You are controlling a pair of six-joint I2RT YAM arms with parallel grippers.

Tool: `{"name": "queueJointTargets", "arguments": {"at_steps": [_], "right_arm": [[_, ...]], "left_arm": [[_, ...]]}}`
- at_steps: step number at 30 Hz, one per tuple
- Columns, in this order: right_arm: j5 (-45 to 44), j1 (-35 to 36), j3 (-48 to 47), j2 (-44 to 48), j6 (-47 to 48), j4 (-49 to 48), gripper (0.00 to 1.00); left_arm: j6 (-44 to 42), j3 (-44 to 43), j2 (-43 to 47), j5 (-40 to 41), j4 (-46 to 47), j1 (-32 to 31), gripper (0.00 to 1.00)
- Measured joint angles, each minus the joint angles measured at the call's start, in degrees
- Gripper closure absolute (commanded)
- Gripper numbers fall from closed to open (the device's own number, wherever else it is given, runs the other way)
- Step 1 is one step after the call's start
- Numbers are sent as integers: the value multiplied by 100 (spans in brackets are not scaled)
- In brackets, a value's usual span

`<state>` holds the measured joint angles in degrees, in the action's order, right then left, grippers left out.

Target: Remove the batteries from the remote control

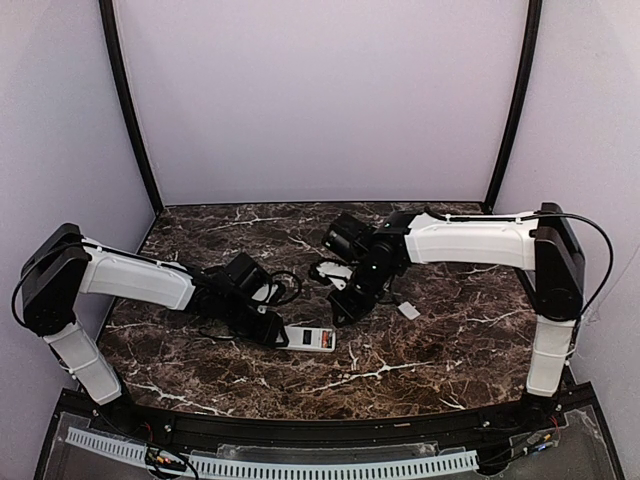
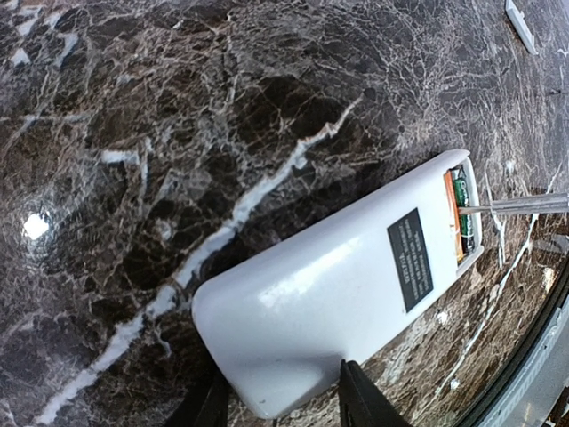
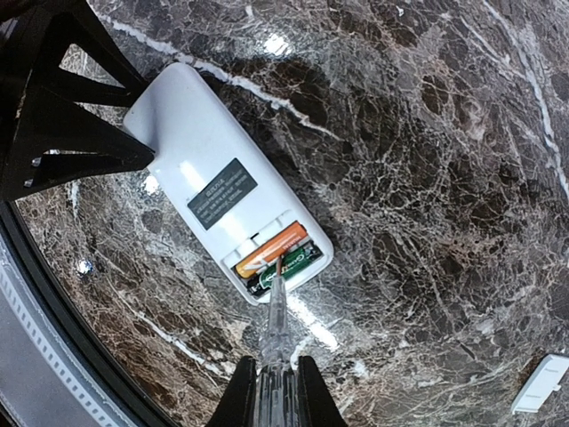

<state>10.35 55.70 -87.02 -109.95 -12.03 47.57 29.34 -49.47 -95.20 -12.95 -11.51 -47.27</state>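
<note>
The white remote control lies back side up on the marble table, its battery bay uncovered. Two batteries sit side by side in the bay, one orange and one green; the left wrist view shows them only as a sliver. My left gripper is shut on the remote's end away from the bay, one finger on the short side and one on a long side. My right gripper is shut on a clear slim tool. The tool's tip rests between the batteries.
A small flat white cover plate lies on the table to the right of the remote. The table's black front rim runs close in front of the remote. Purple walls enclose the sides and back.
</note>
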Motion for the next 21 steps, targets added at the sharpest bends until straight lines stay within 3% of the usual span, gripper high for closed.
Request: {"name": "queueJointTargets", "arguments": {"at_steps": [8,21], "right_arm": [[9,-2,192,48,105,-448,100],[35,-2,1314,688,-85,-1486,100]], "left_arm": [[17,0,0,-2,-46,7,62],[46,-24,0,7,-114,11,65]]}}
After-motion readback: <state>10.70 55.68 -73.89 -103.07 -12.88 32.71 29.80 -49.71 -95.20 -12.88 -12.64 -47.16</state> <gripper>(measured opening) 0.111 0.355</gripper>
